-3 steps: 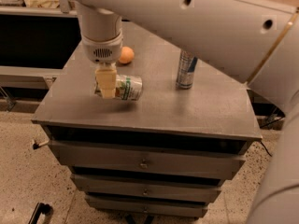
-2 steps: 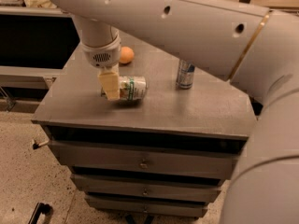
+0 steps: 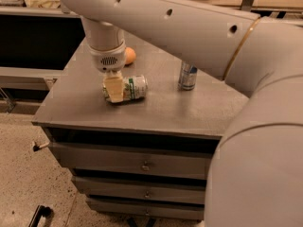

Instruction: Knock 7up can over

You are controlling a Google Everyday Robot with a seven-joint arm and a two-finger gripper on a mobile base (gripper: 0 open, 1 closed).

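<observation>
7up can [image 3: 134, 88] on its side, open empty claw [image 3: 113, 90] against one end

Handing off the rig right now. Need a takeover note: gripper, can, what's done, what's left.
Gripper: low over the cabinet top, at the left end of the 7up can; whether they touch is unclear.
7up can: lying on its side, near the middle of the top.
Slim blue-and-silver can: upright to the right, clear of it. Orange: behind the gripper.
Done: the can looks knocked over.
Left: probably just lift the arm away without rolling the can.
</observation>
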